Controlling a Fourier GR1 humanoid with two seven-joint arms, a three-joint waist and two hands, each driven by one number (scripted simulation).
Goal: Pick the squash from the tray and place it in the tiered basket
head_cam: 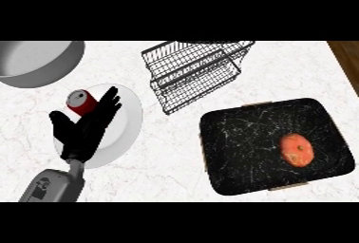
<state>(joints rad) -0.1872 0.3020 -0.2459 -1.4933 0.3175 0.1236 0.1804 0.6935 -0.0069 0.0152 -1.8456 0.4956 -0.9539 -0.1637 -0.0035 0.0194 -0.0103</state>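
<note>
Lying untouched in the tray (231, 161), the squash (297, 149) is well apart from the basket (193, 76). Left hand (84, 126) rests, fingers apart, over a plate (129, 121); any sweep risks toppling the can (82, 101).

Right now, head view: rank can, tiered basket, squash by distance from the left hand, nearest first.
1. Red can: on the white plate, right at the left hand's fingers.
2. Tiered basket: up and to the right, mid-counter.
3. Squash: far right, on the black tray.
</note>
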